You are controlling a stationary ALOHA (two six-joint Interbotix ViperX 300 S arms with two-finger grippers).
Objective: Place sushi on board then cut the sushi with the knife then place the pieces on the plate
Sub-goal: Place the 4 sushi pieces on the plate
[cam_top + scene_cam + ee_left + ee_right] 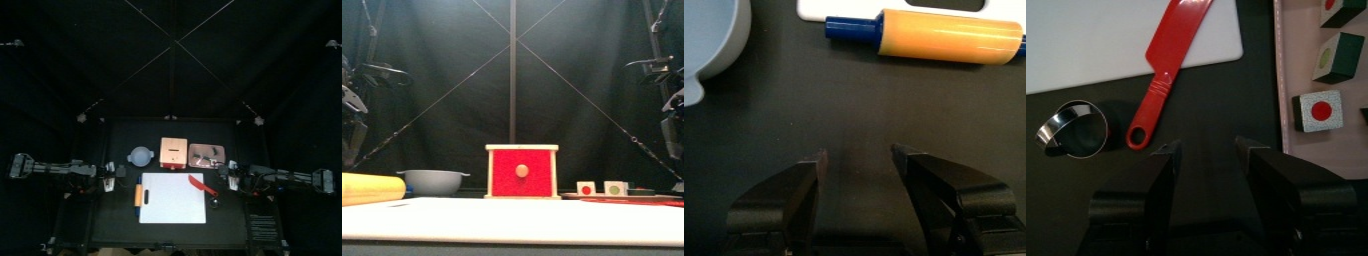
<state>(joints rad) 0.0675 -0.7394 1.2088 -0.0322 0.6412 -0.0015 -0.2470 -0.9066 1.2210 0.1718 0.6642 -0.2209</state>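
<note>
Sushi pieces (1320,108) on tray (1293,55), partly cut off.

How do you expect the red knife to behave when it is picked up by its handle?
The red knife looks like thin, rigid plastic, so probably light and stiff. It lies flat, blade on the white board, handle off it, so it may pivot if nudged.
</note>
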